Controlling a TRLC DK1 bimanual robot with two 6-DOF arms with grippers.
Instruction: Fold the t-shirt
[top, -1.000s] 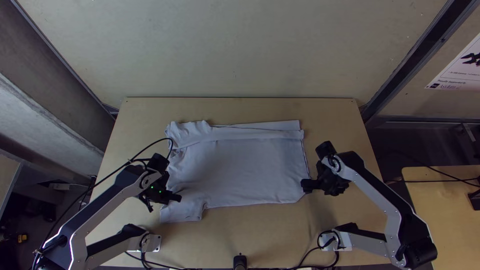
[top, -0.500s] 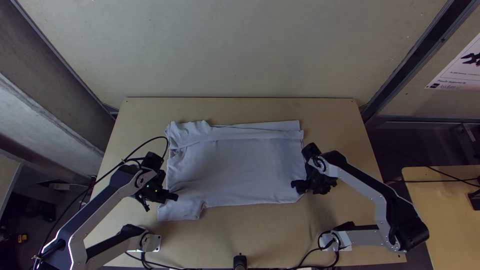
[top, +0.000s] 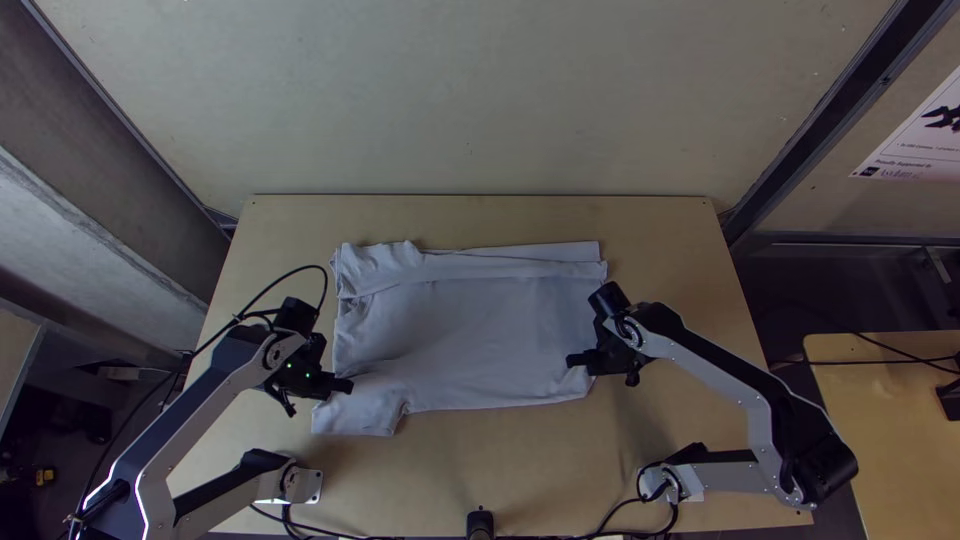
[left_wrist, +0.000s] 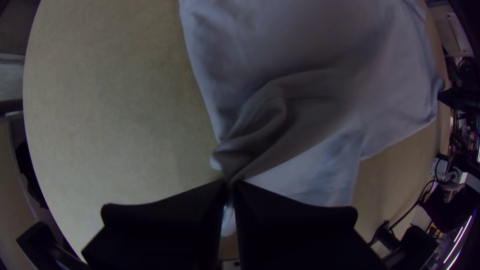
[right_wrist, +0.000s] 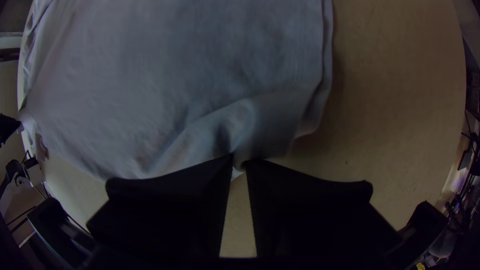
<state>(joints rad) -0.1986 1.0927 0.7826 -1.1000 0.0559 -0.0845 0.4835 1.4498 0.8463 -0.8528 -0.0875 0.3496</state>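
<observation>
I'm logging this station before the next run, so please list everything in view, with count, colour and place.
T-shirt: one, pale grey, on the table, a band folded over along its far side, near corners gripped
Table: one, light wood, under the shirt
Small upright device: one, black, table's near edge
Cables: several, black, near edge and by the arms
Wall panel: one, pale, beyond the table
Post: one, dark, top view's upper right
Poster: one, mostly white, right edge
Second table: one, light wood, lower right
Small item: one, yellow, lower left
Arms: two, silver-grey and black, left and right
Left gripper, right gripper: two, black, each pinching cloth
</observation>
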